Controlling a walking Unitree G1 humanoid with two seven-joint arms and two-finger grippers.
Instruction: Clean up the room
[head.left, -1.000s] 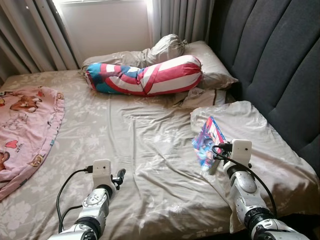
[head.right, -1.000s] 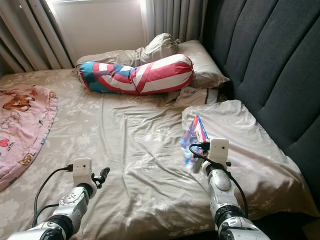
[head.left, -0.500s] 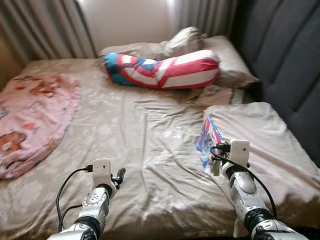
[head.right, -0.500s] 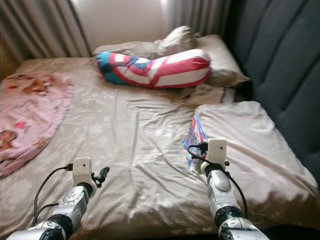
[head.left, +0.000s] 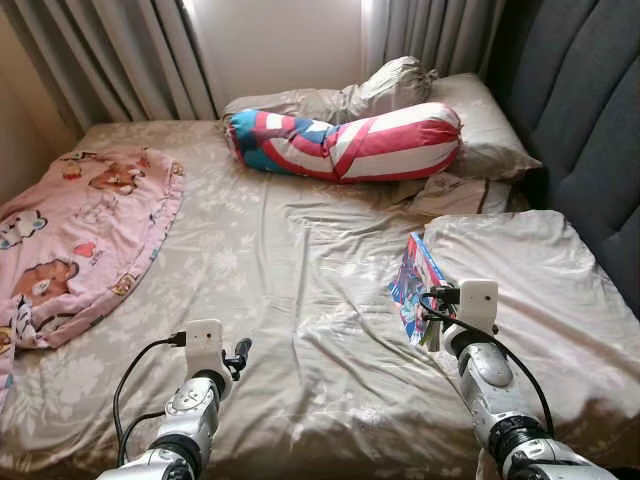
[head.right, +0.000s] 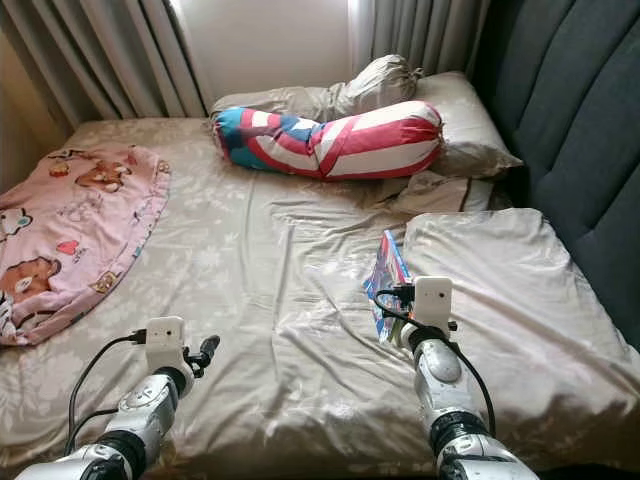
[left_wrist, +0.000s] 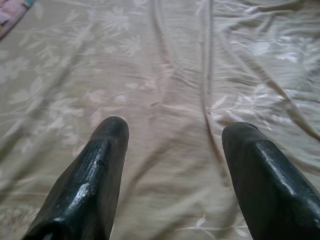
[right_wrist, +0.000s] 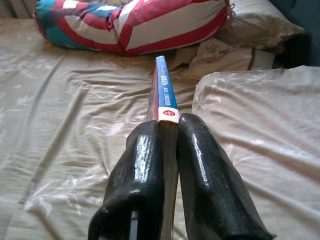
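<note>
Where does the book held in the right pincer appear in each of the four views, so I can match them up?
Left eye view: the book is right of centre, just beyond the right pincer.
Right eye view: right of centre, beside the beige pillow.
Left wrist view: not in it.
Right wrist view: centre, edge-on, clamped between the black fingers.
Shared landmark: the red, white and blue striped bolster.

the bed (head.left: 300, 290) bears a pink blanket (head.left: 80, 230), striped bolster (head.left: 345, 145) and beige pillows (head.left: 480, 135).
</note>
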